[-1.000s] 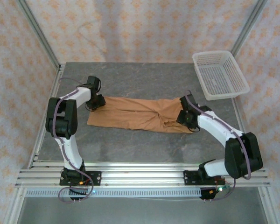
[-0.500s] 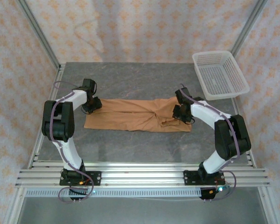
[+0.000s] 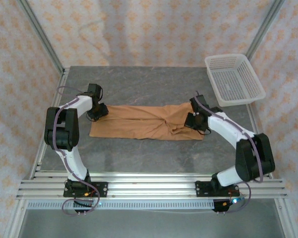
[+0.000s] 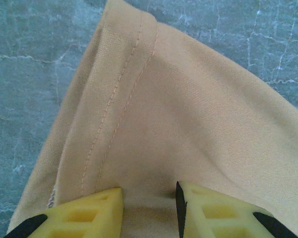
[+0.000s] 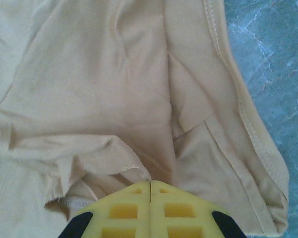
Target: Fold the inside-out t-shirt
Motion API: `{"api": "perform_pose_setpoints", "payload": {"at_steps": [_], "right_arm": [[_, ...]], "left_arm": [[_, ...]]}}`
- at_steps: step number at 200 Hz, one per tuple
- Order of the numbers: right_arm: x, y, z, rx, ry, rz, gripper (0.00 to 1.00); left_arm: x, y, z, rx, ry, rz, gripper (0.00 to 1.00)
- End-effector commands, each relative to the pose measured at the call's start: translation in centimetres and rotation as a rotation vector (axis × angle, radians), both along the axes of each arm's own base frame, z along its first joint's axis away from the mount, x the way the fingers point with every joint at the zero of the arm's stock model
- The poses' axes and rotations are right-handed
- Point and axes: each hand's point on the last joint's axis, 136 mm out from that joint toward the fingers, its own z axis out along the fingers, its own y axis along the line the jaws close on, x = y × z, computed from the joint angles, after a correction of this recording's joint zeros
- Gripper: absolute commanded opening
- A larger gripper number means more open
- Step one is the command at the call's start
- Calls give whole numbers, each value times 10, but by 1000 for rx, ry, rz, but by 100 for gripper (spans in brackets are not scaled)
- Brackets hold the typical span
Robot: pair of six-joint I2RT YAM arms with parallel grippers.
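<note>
1. Over the left end of the inside-out t-shirt (image 3: pixel 144 124), the left gripper (image 3: pixel 95 113) has its jaws partly closed with the cloth beneath them. Creases run into the gap, but I judge that it does not yet hold the cloth.
2. Between the arms, the shirt lies on the table (image 3: pixel 149 84) as a long flat band, rumpled toward its right end.
3. On that rumpled end sits the right gripper (image 3: pixel 196 120), jaws pressed fully together; whether cloth is caught between them I cannot tell.
4. The cloth looks light, soft and limp, so it will likely sag and drag. Stitched hems and corners give the surest hold, with both ends raised together.
</note>
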Motion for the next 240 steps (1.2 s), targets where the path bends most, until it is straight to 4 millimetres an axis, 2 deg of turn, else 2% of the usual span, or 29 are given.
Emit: {"api": "perform_pose_setpoints", "payload": {"at_steps": [1,22,36,49,63,87,108,122,133,150,162,171,189,205,225,240], "right_arm": [[-23,4,-9,19,12,37,0],[-39,7,-27,43,29,31,1],[-45,5,-35,36,31,22,12],[-47,2,-35,28,21,10,18],[-44,-3,-25,12,-6,-2,22],[-33,-5,10,16,-92,-33,25],[-9,6,35,91,-178,-84,26],[11,18,39,152,-199,-119,27],[28,30,35,196,-189,-136,28],[49,49,17,253,-132,-148,28],[59,59,1,285,-92,-158,27],[62,60,-14,279,-61,-177,27],[64,43,-39,219,-13,-235,25],[61,24,-52,179,4,-280,25],[56,9,-58,148,22,-292,25],[56,9,-55,140,26,-266,26]], "left_arm": [[-8,3,7,7,15,4,35],[-7,1,6,-7,11,8,35],[-8,1,5,-9,12,9,35],[-7,1,7,-8,9,9,34],[-7,1,8,-7,10,7,34],[-3,0,15,-7,-2,3,34],[1,-5,26,-27,-34,1,34],[5,-13,37,-43,-66,-8,34],[8,-24,44,-64,-91,-27,34],[12,-43,50,-101,-120,-58,35],[15,-55,45,-151,-127,-74,35],[16,-57,36,-177,-117,-69,35],[11,-47,14,-177,-80,-39,35],[4,-32,-5,-207,-44,34,35],[-7,-14,-25,-220,-3,94,34],[-15,-6,-29,-214,2,124,34]]}}
